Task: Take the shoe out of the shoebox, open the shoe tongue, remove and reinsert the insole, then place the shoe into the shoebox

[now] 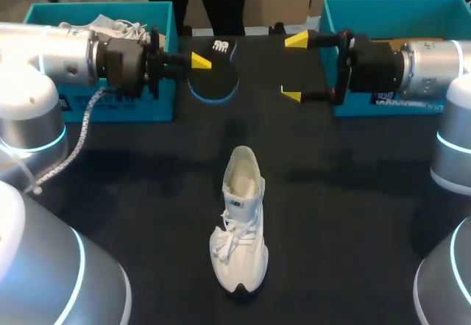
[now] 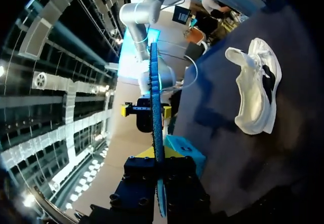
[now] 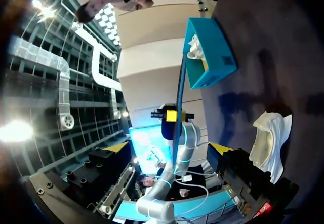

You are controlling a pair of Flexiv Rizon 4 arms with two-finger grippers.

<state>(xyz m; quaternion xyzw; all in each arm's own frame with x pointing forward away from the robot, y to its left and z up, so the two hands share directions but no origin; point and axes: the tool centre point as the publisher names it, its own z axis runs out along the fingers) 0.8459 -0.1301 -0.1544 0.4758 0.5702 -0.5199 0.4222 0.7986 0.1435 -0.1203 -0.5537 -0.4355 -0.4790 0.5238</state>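
- Two steps look done: the white lace-up sneaker [image 1: 239, 222] is out of its box and stands upright on the black surface [image 1: 353, 215] at lower centre of the head view. The dark flat insole with a pale blue edge [image 1: 213, 71] is out of the sneaker.
- Left jaws are clamped on the insole at upper centre.
- Right jaws are spread wide and empty, just right of the insole.
- Tongue: the throat looks open, but I can't tell for sure.
- Remaining, I'd judge: reinsert the insole, then box the sneaker.
- Teal cardboard shoebox [image 1: 368, 3] sits at upper right. A second teal shoebox [image 1: 140, 108] at upper left holds another white shoe [image 1: 110, 25].
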